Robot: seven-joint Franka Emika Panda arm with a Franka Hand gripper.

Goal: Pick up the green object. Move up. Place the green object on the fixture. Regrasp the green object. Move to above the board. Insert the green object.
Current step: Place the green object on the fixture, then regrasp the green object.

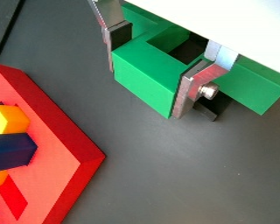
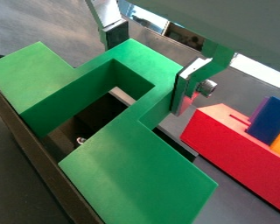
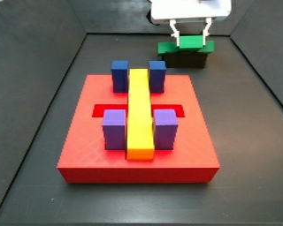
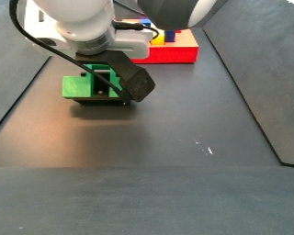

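Between the silver fingers (image 1: 185, 98) of the gripper (image 1: 149, 70) sits the green object (image 1: 150, 73), its middle section pinched by the jaws as it rests on the black fixture (image 3: 186, 58); the red board (image 3: 137, 132) lies well apart.

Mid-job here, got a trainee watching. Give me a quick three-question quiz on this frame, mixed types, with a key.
1. True or false: the gripper is over the board.
2. The green object sits on: A the fixture; B the board; C the floor.
3. What colour is the long bar on the board?

Key: 1 false, its fingers straddle the green object at the fixture, away from the board; 2 A; 3 yellow.
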